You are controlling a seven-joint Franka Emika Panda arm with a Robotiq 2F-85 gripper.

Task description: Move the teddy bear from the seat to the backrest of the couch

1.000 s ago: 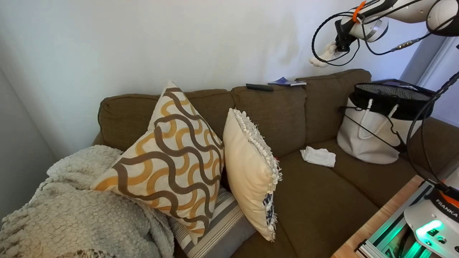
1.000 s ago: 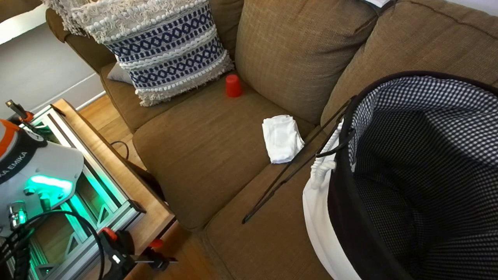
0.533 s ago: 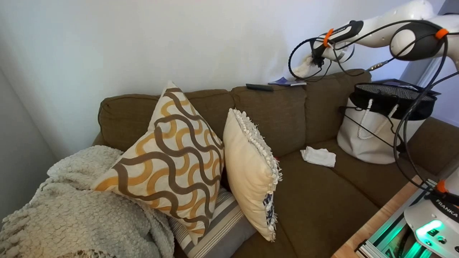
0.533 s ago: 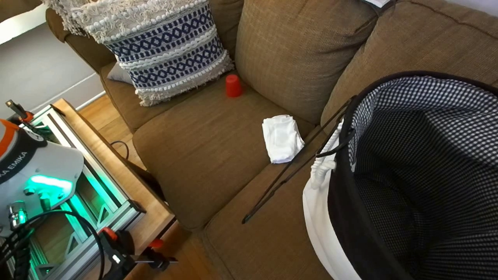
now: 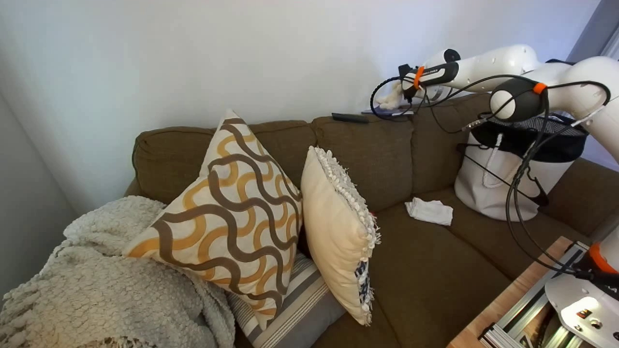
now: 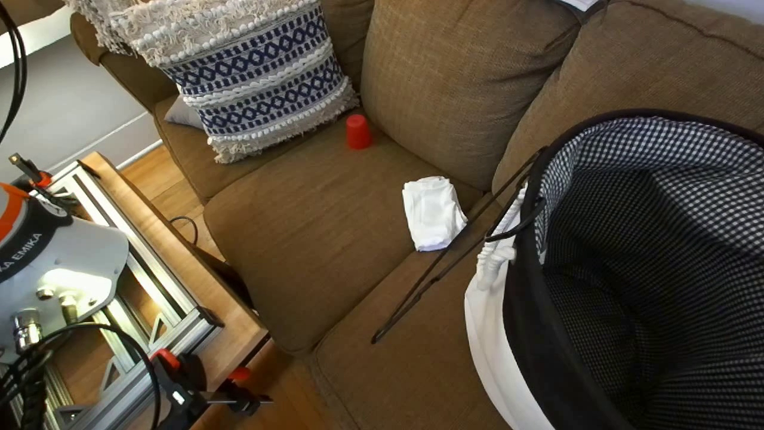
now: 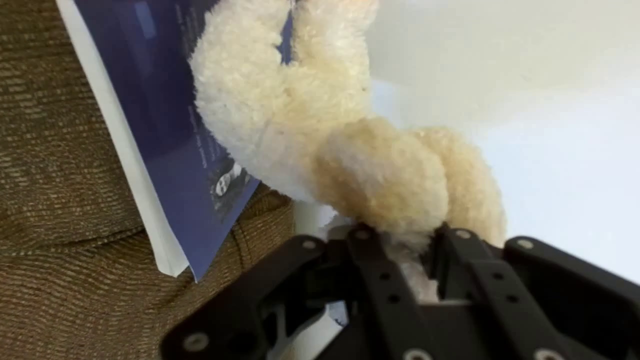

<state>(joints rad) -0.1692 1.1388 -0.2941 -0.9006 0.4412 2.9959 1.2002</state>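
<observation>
Gripper (image 7: 409, 242) narrow, holding teddy bear (image 7: 285, 110), jutting out ahead. Bear: cream, fluffy, tan nearest gripper, 2 limbs pointing away. Blue book (image 7: 155, 130) beyond gripper, partly behind bear; contact unclear.

Both exterior views down onto couch (image 6: 352, 239)

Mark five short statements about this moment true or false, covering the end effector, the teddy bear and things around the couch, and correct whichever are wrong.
1. The blue booklet lies atop the backrest. True.
2. The red cup is on the backrest. False: the red cup is on the seat.
3. The end effector holds the teddy bear. True.
4. The rope-handled bag stands on the floor. False: the rope-handled bag stands on the seat.
5. The white cloth lies on the seat. True.
</observation>
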